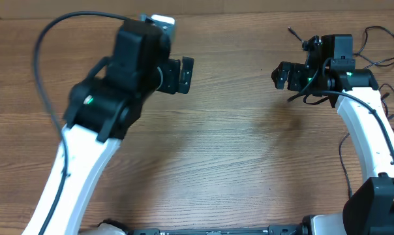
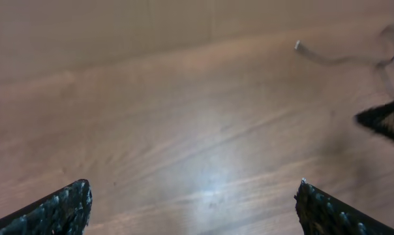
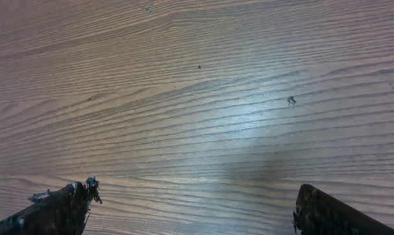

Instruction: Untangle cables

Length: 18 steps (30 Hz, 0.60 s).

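The thin black cables (image 1: 300, 97) lie at the far right of the wooden table, mostly hidden under my right arm. One plug end (image 1: 293, 31) sticks out toward the back, and thin loops (image 1: 381, 30) trail to the right edge. In the left wrist view a blurred cord (image 2: 344, 60) with a pale plug tip shows at the upper right. My left gripper (image 1: 182, 75) (image 2: 194, 192) is open and empty above bare wood, left of centre. My right gripper (image 1: 283, 76) (image 3: 194, 192) is open and empty, just left of the cables, with only wood between its fingers.
The wooden table (image 1: 236, 150) spans the view. The left arm's thick black cable (image 1: 42, 65) arcs over the far left. The right arm's white link (image 1: 370, 130) runs down the right side. The right gripper shows as a dark shape in the left wrist view (image 2: 386, 121).
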Tool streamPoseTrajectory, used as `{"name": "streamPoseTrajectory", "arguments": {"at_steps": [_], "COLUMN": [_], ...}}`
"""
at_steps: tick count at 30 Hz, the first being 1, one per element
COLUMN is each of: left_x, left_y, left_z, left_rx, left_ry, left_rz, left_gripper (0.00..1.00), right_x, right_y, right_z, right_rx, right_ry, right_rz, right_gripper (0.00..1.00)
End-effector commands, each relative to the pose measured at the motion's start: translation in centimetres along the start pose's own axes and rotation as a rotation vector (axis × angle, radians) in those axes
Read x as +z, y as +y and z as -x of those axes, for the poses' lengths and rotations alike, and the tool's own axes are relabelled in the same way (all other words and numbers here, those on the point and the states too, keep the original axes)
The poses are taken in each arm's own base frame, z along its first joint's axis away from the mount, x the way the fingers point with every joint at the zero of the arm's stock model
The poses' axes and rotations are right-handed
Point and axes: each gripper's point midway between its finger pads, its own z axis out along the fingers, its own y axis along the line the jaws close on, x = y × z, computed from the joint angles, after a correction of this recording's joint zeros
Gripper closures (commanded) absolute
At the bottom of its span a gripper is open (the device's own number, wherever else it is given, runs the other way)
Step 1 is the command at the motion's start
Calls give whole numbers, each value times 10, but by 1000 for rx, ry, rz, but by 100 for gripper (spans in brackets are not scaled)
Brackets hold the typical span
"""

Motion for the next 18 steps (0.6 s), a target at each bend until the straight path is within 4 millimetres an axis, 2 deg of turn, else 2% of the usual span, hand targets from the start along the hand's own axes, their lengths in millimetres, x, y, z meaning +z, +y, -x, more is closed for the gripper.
{"name": "streamPoseTrajectory", "arguments": {"at_steps": [1, 9, 12, 18], "left_x": [-33, -86, -94, -103], "left_y": [9, 34, 43, 64], "left_z": [17, 46, 51, 30], "left_rx": [2, -54, -73, -96], "left_ry": [-105, -316, -403, -619], "left_rz": [13, 43, 54, 44], "left_gripper": [1, 1, 1, 0], "right_x": [-13, -13, -13, -13], "right_y": [3, 3, 3, 3], "right_z": [10, 10, 10, 10], "right_rx": [-14, -14, -14, -14], "right_ry": [-44, -44, -44, -44], "right_rz": [0, 0, 0, 0], "right_gripper": [0, 0, 0, 0]}}
